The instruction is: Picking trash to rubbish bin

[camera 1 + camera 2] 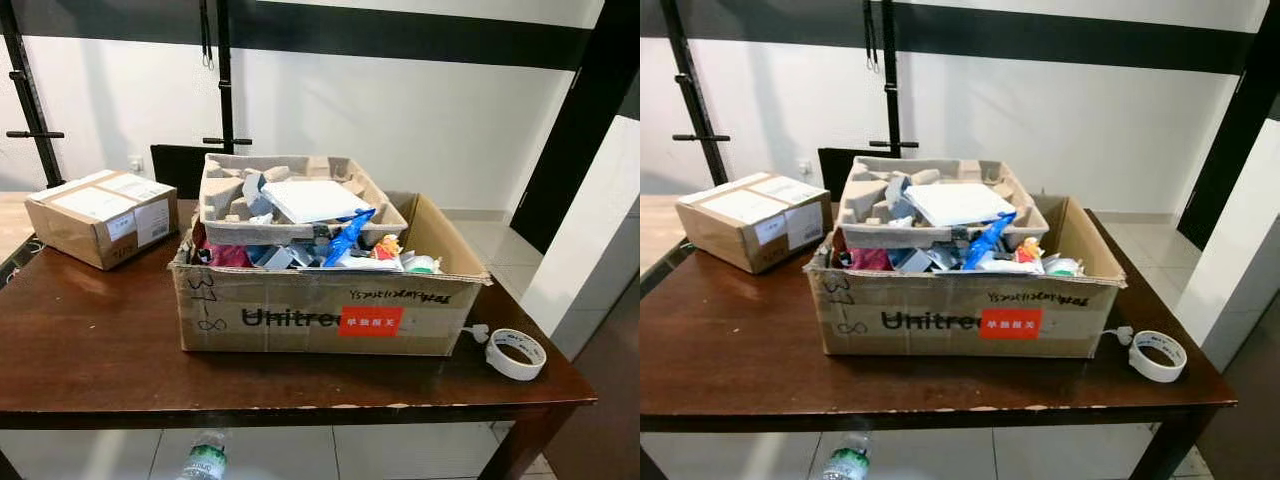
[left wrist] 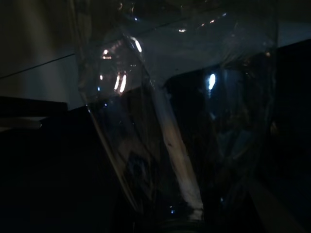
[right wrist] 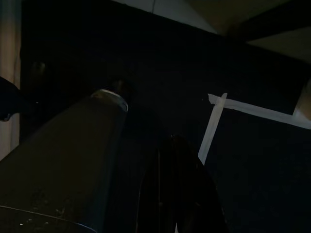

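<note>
One clear bottle (image 2: 184, 121) fills the left jaws' dark view (close up).

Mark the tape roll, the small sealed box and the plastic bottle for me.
tape roll (image 1: 516, 353), left eye view, on its white outer band.
small sealed box (image 1: 101, 217), left eye view, on its taped top face.
plastic bottle (image 1: 204, 461), left eye view, on its neck below the table edge.

1. A big open cardboard box (image 1: 320, 315) stands on the dark table, heaped with mixed trash (image 1: 345, 245).
2. A clear plastic bottle (image 1: 203, 460) shows below the table's front edge.
</note>
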